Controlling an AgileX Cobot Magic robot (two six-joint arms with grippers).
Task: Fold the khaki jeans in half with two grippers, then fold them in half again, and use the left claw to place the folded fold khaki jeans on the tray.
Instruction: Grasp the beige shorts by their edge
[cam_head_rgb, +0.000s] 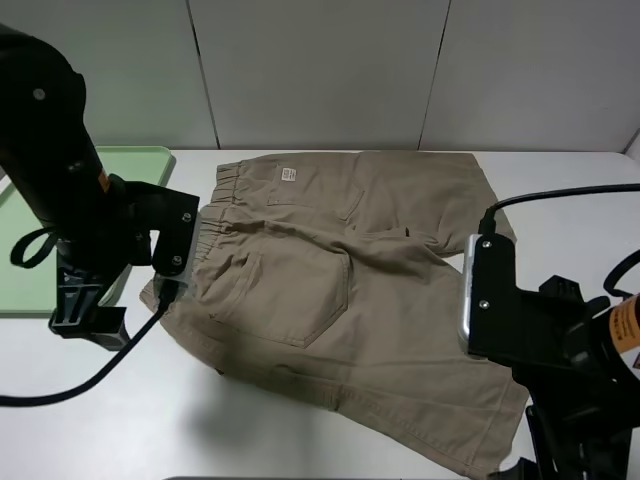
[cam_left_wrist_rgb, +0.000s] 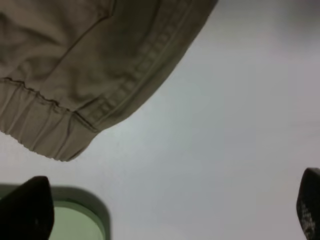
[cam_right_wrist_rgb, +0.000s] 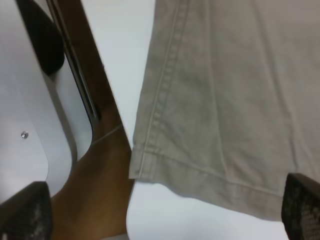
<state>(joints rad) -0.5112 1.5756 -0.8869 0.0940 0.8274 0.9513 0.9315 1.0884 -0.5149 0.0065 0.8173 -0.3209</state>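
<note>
Wrist views show what overhead hides; left claw and right gripper both gape empty near khaki jeans

A: The high view is bright and even. Soft light falls from above, and there is no glare on the white counter.
B: Shadows?
A: One faint, blurry-edged patch on the counter just beside the khaki jeans, along their edge nearest the camera. The black arms read almost featureless.
B: Wrist views?
A: The left is dimmer and soft all over. The jeans' stitching smears, and the left gripper fingertips are dark blurs. The right is sharper on the jeans' hem, but the right gripper fingertips are out of focus.
</note>
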